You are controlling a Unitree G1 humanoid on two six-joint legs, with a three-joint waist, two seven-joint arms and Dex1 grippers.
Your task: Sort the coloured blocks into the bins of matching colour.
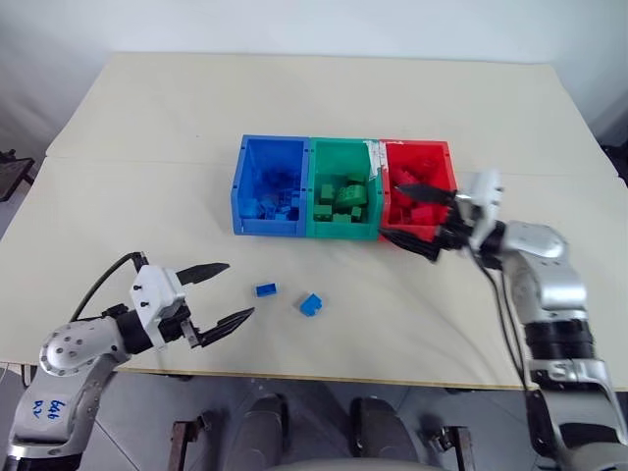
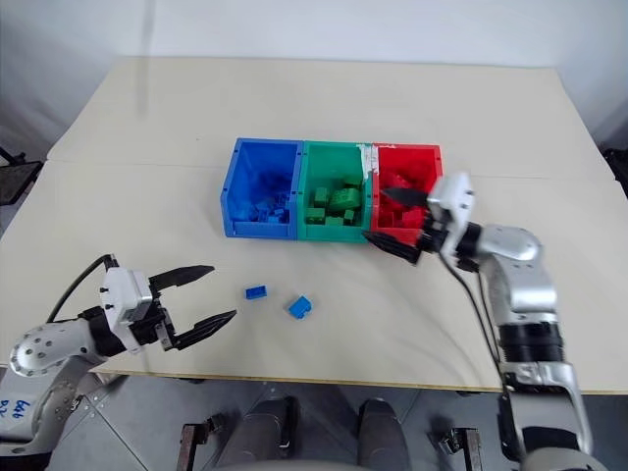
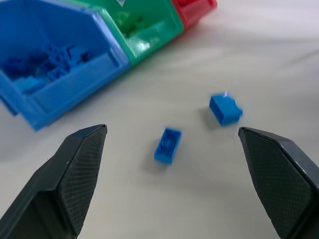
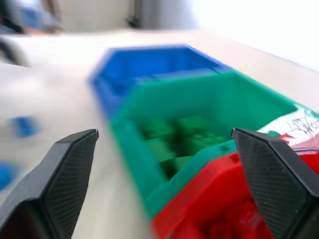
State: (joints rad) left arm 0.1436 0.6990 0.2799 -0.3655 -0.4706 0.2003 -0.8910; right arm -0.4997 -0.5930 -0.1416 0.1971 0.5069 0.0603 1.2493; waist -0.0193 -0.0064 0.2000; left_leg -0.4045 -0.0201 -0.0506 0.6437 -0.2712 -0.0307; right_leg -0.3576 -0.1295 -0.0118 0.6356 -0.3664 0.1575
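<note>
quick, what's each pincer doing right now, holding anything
Left pincer: open, empty, facing the two blue blocks on the table.
Right pincer: open, empty, at the red bin.

The three joined open-topped bins look like moulded plastic with a light gloss: the blue rectangular bin [image 1: 238, 186], the green rectangular bin [image 1: 312, 186] (its rim carries a white label that looks like paper) and the red rectangular bin [image 1: 448, 167]. The two small blue studded bricks [image 1: 265, 289] [image 1: 312, 304] seem smooth, hard plastic. The pale cream tabletop [image 1: 294, 98] appears matt and smooth. The black fingers [image 3: 75, 174] show a fine cross-hatched matt texture. The silver-grey arm shells [image 1: 545, 275] have a satin sheen.
</note>
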